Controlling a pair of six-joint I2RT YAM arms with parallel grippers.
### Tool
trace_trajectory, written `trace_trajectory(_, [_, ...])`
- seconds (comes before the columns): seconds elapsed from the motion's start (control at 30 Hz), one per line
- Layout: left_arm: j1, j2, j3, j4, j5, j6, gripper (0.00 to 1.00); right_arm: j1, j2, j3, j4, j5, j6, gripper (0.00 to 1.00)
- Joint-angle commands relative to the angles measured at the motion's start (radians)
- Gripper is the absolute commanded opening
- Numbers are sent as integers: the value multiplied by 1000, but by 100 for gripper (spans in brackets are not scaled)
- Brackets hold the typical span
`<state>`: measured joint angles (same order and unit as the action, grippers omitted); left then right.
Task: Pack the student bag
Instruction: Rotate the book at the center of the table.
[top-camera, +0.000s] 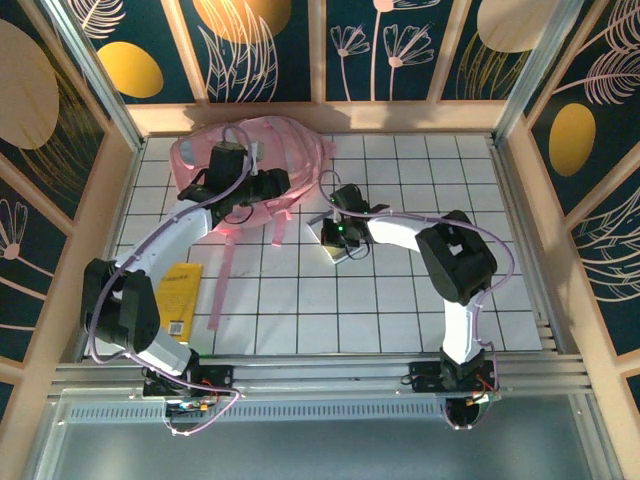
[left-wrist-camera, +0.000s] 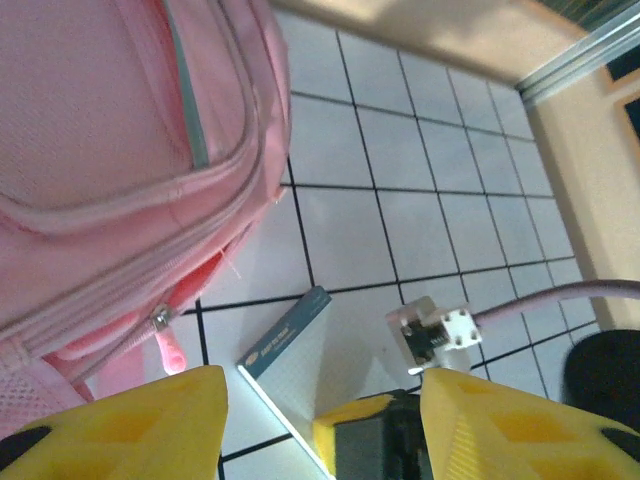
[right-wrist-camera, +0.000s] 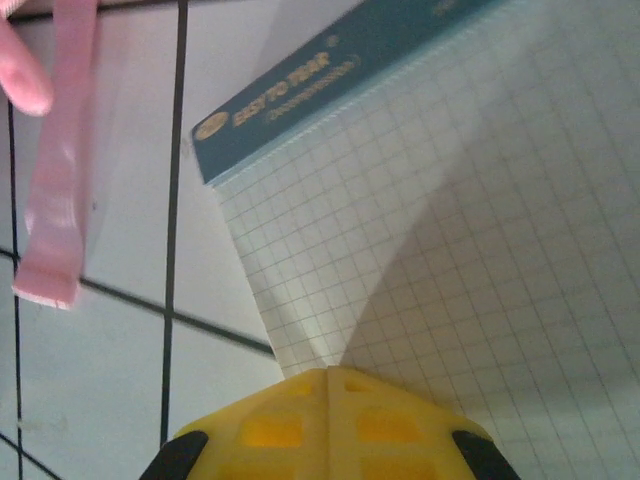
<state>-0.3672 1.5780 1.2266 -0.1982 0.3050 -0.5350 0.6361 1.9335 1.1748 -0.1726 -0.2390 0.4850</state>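
Note:
The student bag (top-camera: 205, 155) is a big pink backpack lying at the back left of the table, and its zipped side (left-wrist-camera: 120, 150) fills the upper left of the left wrist view. My left gripper (top-camera: 287, 185) hovers over the bag's right edge, open (left-wrist-camera: 322, 388) with nothing between its yellow fingers (left-wrist-camera: 110, 425). A grid-paper notepad with a blue header (top-camera: 333, 243) (left-wrist-camera: 290, 345) (right-wrist-camera: 450, 200) lies just right of the bag. My right gripper (top-camera: 337, 233) (right-wrist-camera: 328, 375) is shut on the notepad's near edge, and the paper creases up toward the fingertips.
A yellow book (top-camera: 181, 297) lies flat at the front left beside the left arm. Pink bag straps (top-camera: 222, 270) (right-wrist-camera: 55, 180) trail over the tiles toward the front. Wooden walls (top-camera: 320, 118) close in the tiled table.

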Motion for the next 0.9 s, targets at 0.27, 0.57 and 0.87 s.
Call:
trace_trajectory(0.27, [-110,95,-57,5,1,8,55,13,-321,-282,-165,7,-86,0])
trace_trajectory(0.57, [-137,-18,-292,144,22,-157,56,-116,-436,-260,-151,-17,-79,37])
trace_trajectory(0.87, [-141,-127,-459,200,15,-194,57,-176,-267,-127,-125,-8,8,47])
